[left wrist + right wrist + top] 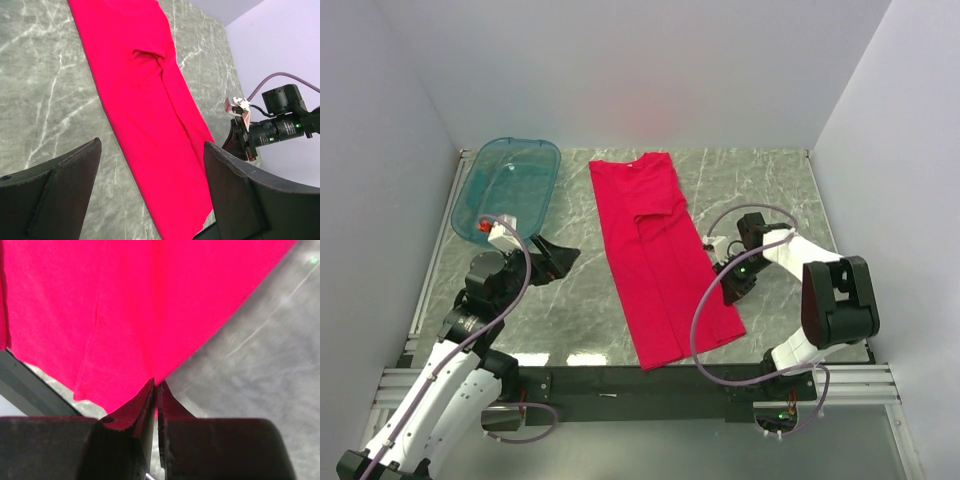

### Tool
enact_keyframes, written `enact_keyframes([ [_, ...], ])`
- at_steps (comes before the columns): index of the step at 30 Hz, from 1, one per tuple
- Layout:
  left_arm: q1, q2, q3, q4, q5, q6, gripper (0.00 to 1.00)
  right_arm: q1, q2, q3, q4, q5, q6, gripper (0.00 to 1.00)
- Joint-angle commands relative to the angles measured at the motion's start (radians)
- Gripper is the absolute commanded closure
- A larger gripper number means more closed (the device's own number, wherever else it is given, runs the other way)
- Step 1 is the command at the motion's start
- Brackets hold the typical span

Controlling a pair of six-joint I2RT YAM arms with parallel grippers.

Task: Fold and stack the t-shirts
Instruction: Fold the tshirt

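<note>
Am clamping right fingers (130, 415) on right edge of plain bright red soft t-shirt (655, 255) lying lengthwise on grey marble worktop (770, 190), likely for folding over; left fingers (65, 180) hanging apart beside it.

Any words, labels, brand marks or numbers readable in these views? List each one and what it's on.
No text can be read in any view.
The t-shirt: plain red, no print.
The tub: no label visible.
A white-and-red tag on the right arm: too small to tell if it bears any writing.
</note>
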Motion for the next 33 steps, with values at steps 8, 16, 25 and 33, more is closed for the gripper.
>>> enact_keyframes([
  [8, 0.000, 0.028, -0.046, 0.110, 0.106, -0.040, 0.12, 0.002, -0.162, -0.100, -0.099, 0.069, -0.050, 0.93],
  [16, -0.002, 0.126, -0.035, 0.156, 0.199, -0.016, 0.15, -0.004, -0.204, -0.065, -0.123, 0.080, -0.056, 0.60],
  [25, -0.205, 0.143, 0.012, 0.063, 0.249, 0.149, 0.14, -0.014, -0.430, 0.061, -0.114, -0.044, -0.279, 0.41],
  [33, -0.566, 0.045, 0.087, 0.070, -0.011, 0.383, 0.10, -0.012, -0.753, -0.209, 0.082, -0.329, -0.550, 0.00],
])
